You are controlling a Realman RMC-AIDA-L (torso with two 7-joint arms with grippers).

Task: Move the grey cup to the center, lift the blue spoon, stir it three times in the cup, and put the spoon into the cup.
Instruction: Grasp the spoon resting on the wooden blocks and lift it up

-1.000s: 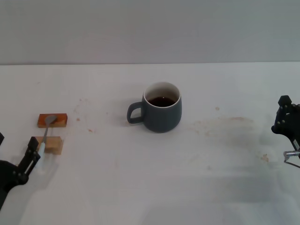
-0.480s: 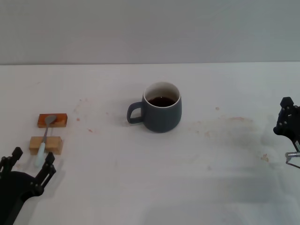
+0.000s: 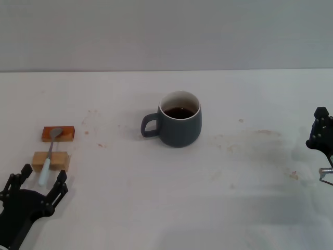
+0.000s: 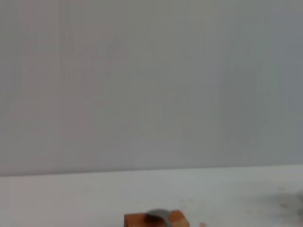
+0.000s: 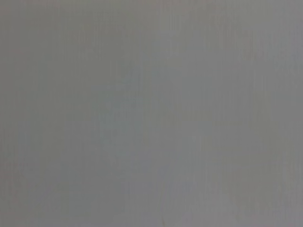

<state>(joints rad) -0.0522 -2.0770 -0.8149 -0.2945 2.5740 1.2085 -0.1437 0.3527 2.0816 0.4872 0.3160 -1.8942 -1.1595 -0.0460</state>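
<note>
The grey cup [image 3: 181,126] stands upright mid-table, its handle to the left and dark liquid inside. The blue spoon [image 3: 49,155] lies across two small wooden blocks at the left, its bowl on the reddish block [image 3: 58,134] and its pale handle over the light block [image 3: 51,161]. My left gripper [image 3: 41,179] is open just in front of the handle's near end, one finger on each side, holding nothing. The left wrist view shows the reddish block [image 4: 155,220] with the spoon bowl [image 4: 159,216] on it. My right gripper [image 3: 322,136] is at the table's right edge, far from the cup.
The white table [image 3: 166,203] has faint reddish stains [image 3: 91,122] right of the cup [image 3: 260,133] and near the blocks. A plain grey wall [image 3: 166,31] runs behind the table. The right wrist view shows only a flat grey surface.
My left gripper has moved down from beside the light block, open, just in front of the spoon handle. My right gripper has drifted slightly to the right.
</note>
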